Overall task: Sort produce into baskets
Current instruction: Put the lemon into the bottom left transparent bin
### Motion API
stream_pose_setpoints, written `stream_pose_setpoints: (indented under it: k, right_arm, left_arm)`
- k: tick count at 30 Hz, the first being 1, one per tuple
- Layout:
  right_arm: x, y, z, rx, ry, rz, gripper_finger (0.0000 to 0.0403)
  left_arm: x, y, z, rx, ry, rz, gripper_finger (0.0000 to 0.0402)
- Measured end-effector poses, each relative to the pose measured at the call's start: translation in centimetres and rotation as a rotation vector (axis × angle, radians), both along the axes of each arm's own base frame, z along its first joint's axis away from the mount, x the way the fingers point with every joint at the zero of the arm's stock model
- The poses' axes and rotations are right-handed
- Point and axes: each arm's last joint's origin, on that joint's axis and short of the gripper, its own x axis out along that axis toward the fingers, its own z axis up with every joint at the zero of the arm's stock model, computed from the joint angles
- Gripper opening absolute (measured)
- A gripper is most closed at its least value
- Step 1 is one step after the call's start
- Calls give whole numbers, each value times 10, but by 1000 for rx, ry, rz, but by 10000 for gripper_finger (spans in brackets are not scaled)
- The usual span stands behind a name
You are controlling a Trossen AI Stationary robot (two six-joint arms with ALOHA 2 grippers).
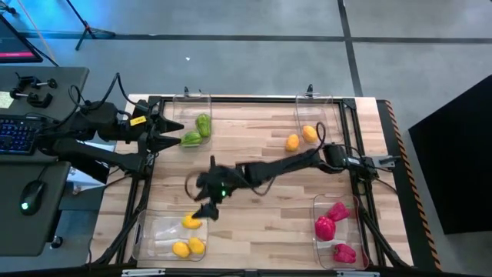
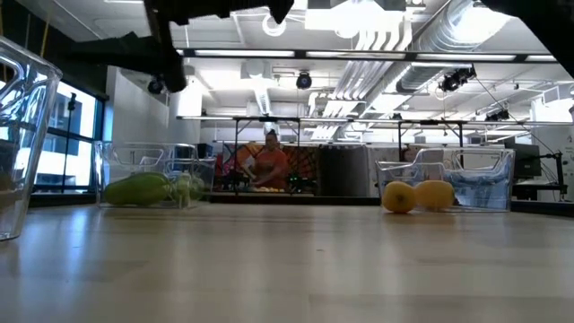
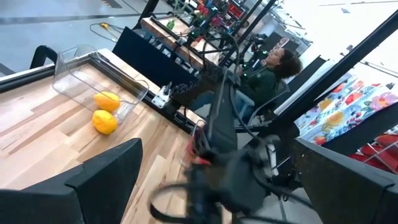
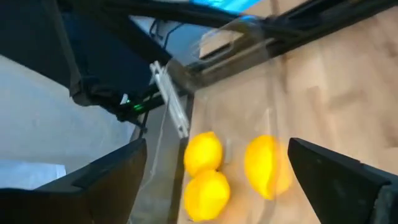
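The pale wooden slatted desk (image 1: 254,223) carried four clear plastic rectangular baskets, one at each corner. The right arm's dark two-finger end effector (image 1: 206,209) reached across the desk to the near-left basket (image 1: 154,235); its fingers stood spread apart and empty, with a yellow toy fruit (image 1: 191,221) at the basket's rim just beside them and two more yellow pieces (image 1: 188,247) lying together inside. In the right wrist view all three yellow pieces (image 4: 205,177) showed between the parted fingers (image 4: 93,180). The left arm's end effector (image 1: 171,132) waited at the far-left basket (image 1: 194,108), its fingers parted with nothing between them, beside two green toy vegetables (image 1: 197,131), one inside the basket and one at its open edge. In the far-right basket (image 1: 319,115) lay one orange fruit (image 1: 309,133), with a second orange fruit (image 1: 292,142) on the desk just outside it. The near-right basket (image 1: 338,250) held three magenta-red pieces (image 1: 332,227). Beyond the desk, in the low view, a person in an orange top (image 2: 267,166) sat far back in the room.
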Motion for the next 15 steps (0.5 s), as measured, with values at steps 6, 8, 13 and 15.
stream_pose_setpoints:
  k: [6, 8, 13, 15]
  right_arm:
    - [-15, -51, 42, -110, 26, -64, 378]
    - [-21, -59, 47, -167, 55, -95, 378]
    - [-36, -66, 55, -302, 130, -132, 378]
    - [-44, -68, 54, -364, 211, -165, 378]
  left_arm:
    - [0, 0, 0, -1, 0, 0, 395]
    - [0, 0, 0, -1, 1, -1, 395]
    - [0, 0, 0, -1, 4, -4, 395]
    - [0, 0, -1, 4, 6, -5, 395]
